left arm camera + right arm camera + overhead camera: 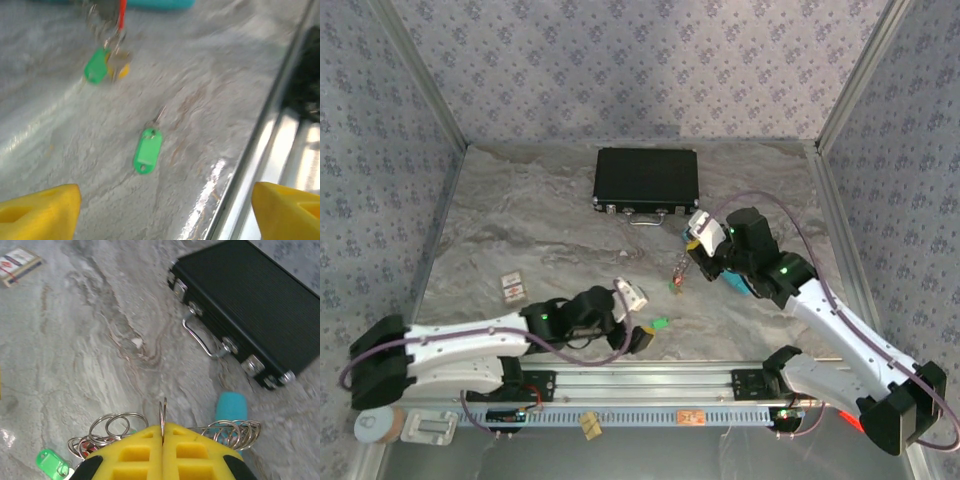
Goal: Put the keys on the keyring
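Right gripper (162, 432) clamped on keyring (162, 412), keys (102, 65) attached; left gripper (165, 205) apart; one green key (147, 150) lies loose on surface (210, 90), unthreaded.

— What is recorded on the marbled table (520, 220)?
— A black case (646, 180) is noted at the far side, lying flat, its metal handle (645, 218) turned toward the near edge.
— Elsewhere?
— A small red-and-white packet (512, 288) is logged at the left, well apart from the case.
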Robot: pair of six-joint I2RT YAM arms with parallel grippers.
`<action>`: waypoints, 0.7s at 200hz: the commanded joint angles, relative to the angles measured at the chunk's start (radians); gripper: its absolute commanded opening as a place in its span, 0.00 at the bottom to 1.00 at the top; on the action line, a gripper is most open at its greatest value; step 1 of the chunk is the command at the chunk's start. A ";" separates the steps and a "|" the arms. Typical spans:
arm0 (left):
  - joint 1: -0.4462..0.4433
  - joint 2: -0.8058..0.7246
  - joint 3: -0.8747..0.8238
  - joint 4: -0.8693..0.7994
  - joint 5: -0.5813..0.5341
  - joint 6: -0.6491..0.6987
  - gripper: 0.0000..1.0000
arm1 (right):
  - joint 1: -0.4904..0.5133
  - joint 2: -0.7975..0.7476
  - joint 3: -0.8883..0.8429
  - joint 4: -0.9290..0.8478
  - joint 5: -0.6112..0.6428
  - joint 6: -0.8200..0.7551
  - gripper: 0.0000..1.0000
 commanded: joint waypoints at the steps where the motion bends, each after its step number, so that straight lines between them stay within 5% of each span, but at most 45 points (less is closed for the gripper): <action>1: -0.010 0.111 0.138 -0.092 -0.145 -0.222 0.83 | -0.009 -0.043 0.042 -0.069 0.106 0.080 0.00; 82: -0.012 0.351 0.260 -0.111 -0.041 -0.873 0.58 | -0.016 -0.112 0.039 -0.113 0.144 0.112 0.00; 140: 0.017 0.465 0.320 -0.099 0.029 -1.046 0.39 | -0.017 -0.125 0.022 -0.112 0.120 0.115 0.00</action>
